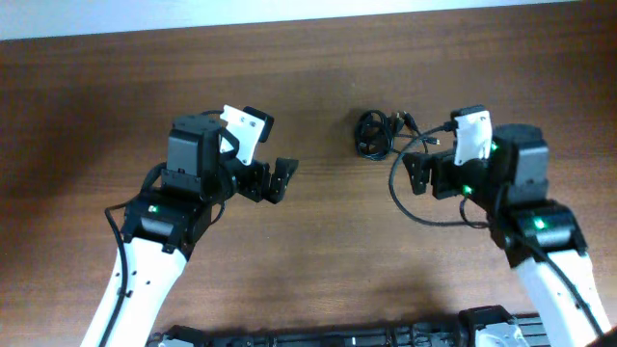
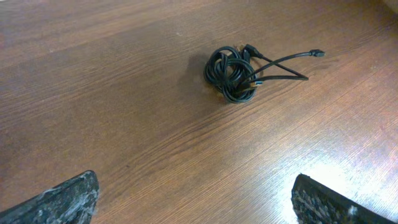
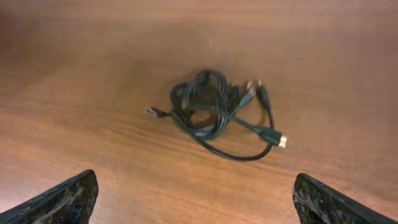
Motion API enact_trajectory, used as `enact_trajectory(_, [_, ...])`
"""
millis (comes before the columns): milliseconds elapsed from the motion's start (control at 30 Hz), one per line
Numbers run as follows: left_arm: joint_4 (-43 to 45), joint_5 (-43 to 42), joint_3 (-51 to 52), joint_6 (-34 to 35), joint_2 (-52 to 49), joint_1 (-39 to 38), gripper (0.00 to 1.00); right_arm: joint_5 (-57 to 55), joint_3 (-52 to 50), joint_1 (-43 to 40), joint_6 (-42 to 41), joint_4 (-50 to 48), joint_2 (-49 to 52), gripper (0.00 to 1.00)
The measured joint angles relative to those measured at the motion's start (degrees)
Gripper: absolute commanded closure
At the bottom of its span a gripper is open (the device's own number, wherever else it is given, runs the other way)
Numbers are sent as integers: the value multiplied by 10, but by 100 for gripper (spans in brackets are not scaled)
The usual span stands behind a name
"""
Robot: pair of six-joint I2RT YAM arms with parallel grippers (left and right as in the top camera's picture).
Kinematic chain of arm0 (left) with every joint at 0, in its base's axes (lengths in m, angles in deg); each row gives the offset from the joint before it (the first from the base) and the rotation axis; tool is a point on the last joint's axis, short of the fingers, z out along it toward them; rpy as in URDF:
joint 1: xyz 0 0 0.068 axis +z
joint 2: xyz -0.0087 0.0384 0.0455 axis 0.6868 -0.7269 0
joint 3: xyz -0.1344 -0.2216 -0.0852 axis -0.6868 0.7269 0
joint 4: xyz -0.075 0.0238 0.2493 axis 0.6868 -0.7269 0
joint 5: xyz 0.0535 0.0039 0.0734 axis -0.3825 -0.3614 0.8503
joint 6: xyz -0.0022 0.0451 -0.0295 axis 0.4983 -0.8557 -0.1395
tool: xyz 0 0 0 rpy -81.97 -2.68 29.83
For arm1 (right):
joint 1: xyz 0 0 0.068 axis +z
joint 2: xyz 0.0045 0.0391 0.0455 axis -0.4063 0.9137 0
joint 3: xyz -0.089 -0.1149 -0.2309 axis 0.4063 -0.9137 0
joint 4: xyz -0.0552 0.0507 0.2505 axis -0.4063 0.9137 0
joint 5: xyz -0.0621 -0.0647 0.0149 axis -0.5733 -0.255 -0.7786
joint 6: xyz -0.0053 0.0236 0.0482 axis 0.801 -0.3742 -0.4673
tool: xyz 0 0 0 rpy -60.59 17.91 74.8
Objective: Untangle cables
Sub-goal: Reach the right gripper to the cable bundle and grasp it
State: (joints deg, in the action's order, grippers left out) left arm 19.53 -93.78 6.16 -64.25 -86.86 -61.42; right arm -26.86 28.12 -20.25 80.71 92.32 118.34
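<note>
The cables (image 1: 374, 133) are thin black cords wound in a small knot on the brown wooden table, with a few plug ends sticking out to the right. My left gripper (image 1: 273, 180) is open and empty, to the left of the knot and a little nearer. The knot lies ahead of it in the left wrist view (image 2: 231, 74), beyond its jaws (image 2: 196, 202). My right gripper (image 1: 421, 173) is open and empty, to the right of the knot and nearer. The knot also shows in the right wrist view (image 3: 208, 106), ahead of those jaws (image 3: 196, 199).
A thicker black wire fixed to the right arm (image 1: 405, 198) loops over the table beside the right gripper. The table's far edge (image 1: 308, 21) runs along the top of the overhead view. A black frame (image 1: 318, 337) lies along the near edge.
</note>
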Motion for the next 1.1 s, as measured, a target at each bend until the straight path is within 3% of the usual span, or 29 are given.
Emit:
enact_trajectory(367, [0, 0, 0, 0, 0, 0, 1, 38, 3, 0, 16, 68, 150, 1])
enact_trajectory(733, [0, 0, 0, 0, 0, 0, 1, 55, 6, 0, 15, -52, 292, 1])
enact_trajectory(1100, [0, 0, 0, 0, 0, 0, 1, 50, 6, 0, -60, -207, 394, 1])
